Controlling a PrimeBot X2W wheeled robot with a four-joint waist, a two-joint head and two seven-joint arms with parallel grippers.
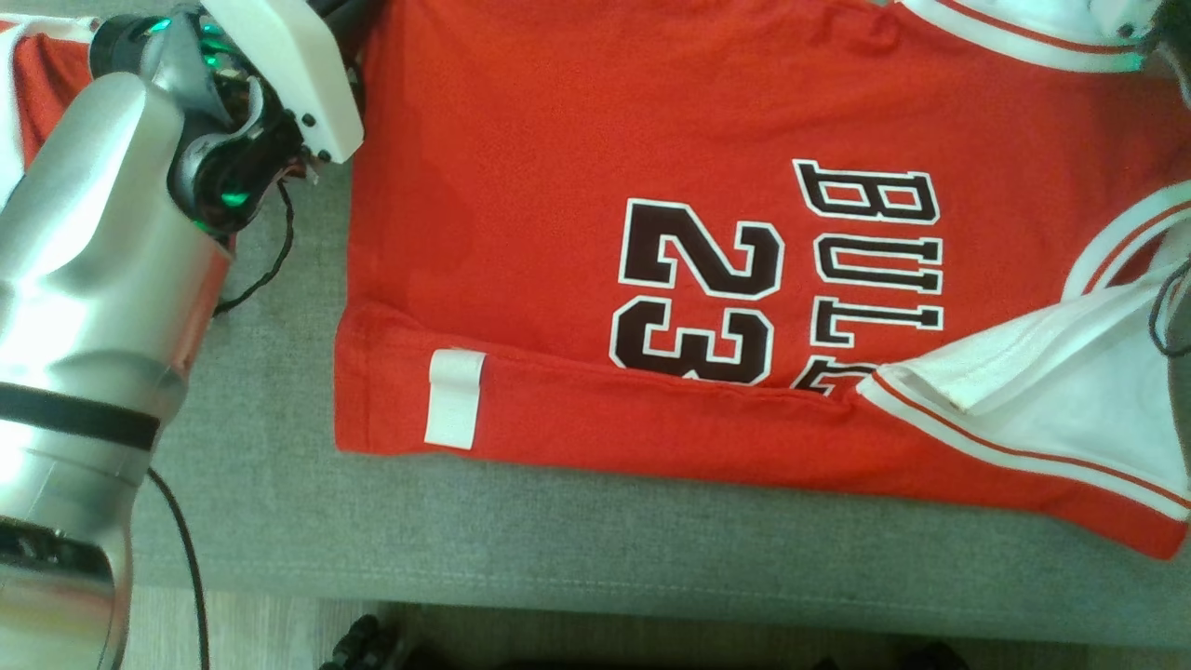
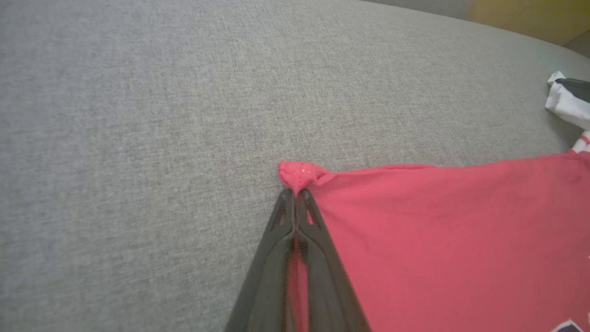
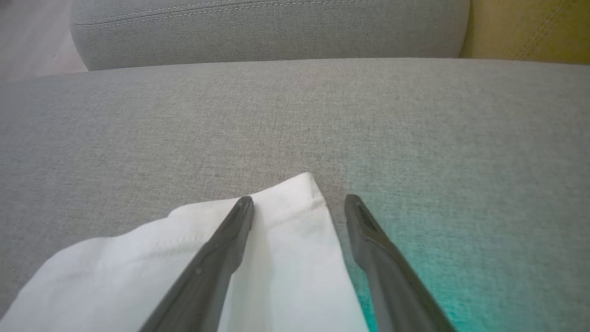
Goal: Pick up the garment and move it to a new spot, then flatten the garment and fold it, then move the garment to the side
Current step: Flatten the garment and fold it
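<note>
While the left pincer (image 2: 295, 191) was clamped fully together, its two dark fingers pinched a small bunched corner (image 2: 299, 173) of the red knit jersey with white trim and dark lettering (image 1: 521, 186). The cloth poked out just past the fingertips. From that pinch the red body fanned away to one side of the fingers, lying flat. On the other side, and ahead of the tips, was bare grey woven cushion (image 2: 138, 115).

The right pincer (image 3: 299, 200) stood wide apart and held nothing. One finger rested over the hemmed end of a white sleeve (image 3: 281, 221), and the other was just off its edge above the cushion. More grey upholstery stretched well beyond the tips.

Seen from the head, the jersey lay spread across the cushion with its printed front up. Its long edge nearest the robot was turned over onto the body as a red strip bearing a white rectangular label (image 1: 456, 398), which covered the lower part of the numerals. A white sleeve panel was also folded in beside it.

By my reading, the pick-up, move and flattening were done and the fold was partly made. The far side had yet to be brought over, the left hold had yet to be let go, and the move to the side remained.
</note>
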